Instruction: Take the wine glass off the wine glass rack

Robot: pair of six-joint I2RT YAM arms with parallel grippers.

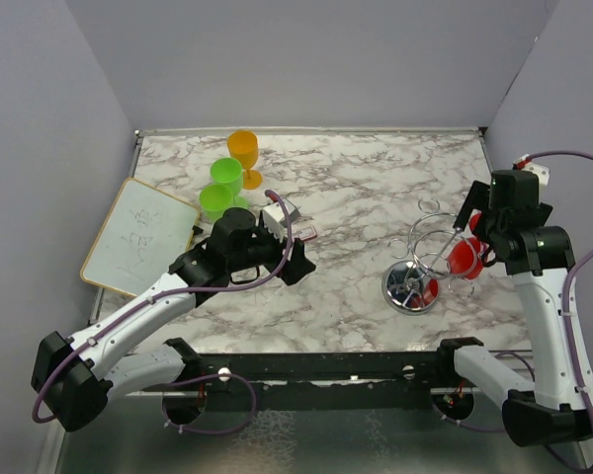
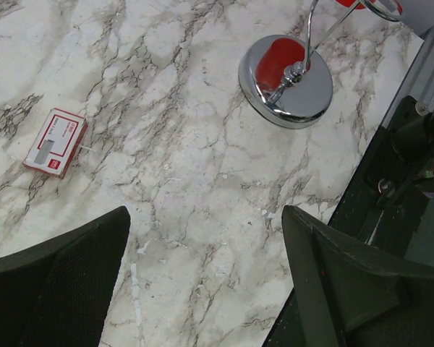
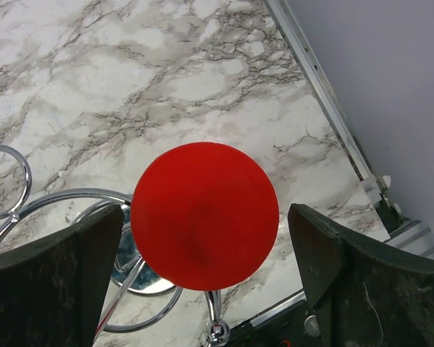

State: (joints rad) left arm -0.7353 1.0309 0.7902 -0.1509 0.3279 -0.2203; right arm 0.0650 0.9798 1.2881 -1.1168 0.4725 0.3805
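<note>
A red wine glass hangs upside down on the right side of the chrome wine glass rack, near the table's right edge. In the right wrist view its round red foot lies between my right gripper's open fingers, with a gap on each side. The rack's wire loops curve off to the left below it. In the top view my right gripper hovers just above the glass. My left gripper is open and empty over bare marble mid-table. The left wrist view shows the rack's round base.
Two green cups and an orange cup stand at the back left. A whiteboard lies on the left edge. A red-and-white packet lies by my left gripper. The right wall is close to the rack.
</note>
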